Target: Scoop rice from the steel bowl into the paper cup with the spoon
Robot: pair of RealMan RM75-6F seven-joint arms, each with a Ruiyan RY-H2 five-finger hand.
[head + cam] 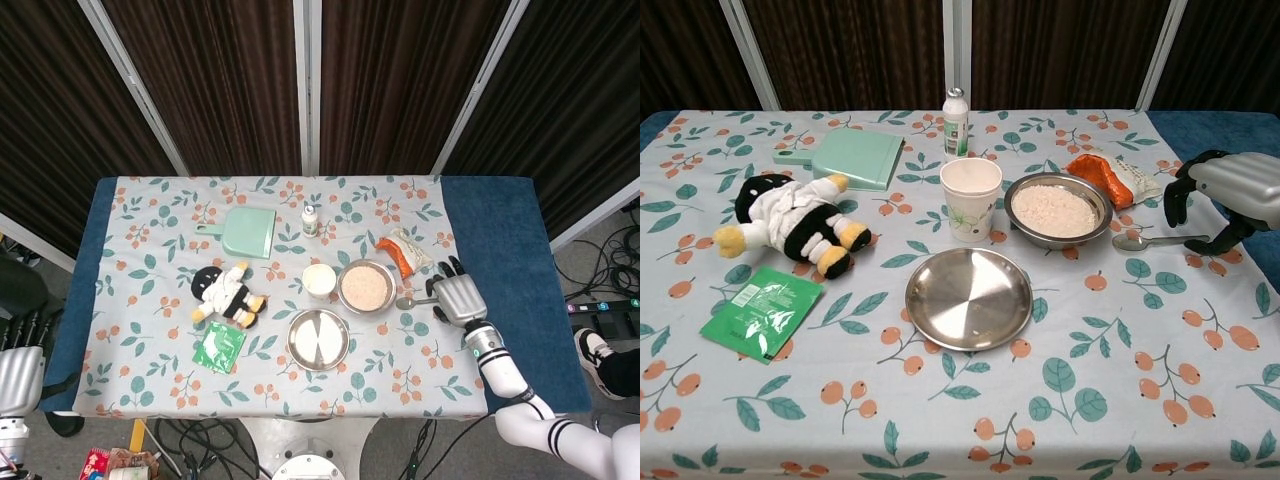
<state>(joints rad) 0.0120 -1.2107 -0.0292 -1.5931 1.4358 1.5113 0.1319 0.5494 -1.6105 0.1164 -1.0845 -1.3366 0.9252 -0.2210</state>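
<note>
The steel bowl (366, 287) (1058, 210) full of rice stands right of the white paper cup (319, 279) (971, 198). A metal spoon (415, 301) (1155, 241) lies flat on the cloth just right of the bowl, handle pointing right. My right hand (458, 297) (1230, 193) hovers over the spoon's handle end with fingers apart and curved down, holding nothing. My left hand (17, 372) hangs off the table's left edge in the head view, fingers apart and empty.
An empty steel plate (969, 297) lies in front of the cup. An orange-and-white packet (1115, 176) sits behind the spoon. A small bottle (955, 122), a green dustpan (848, 157), a plush toy (792, 222) and a green sachet (763, 308) are further left.
</note>
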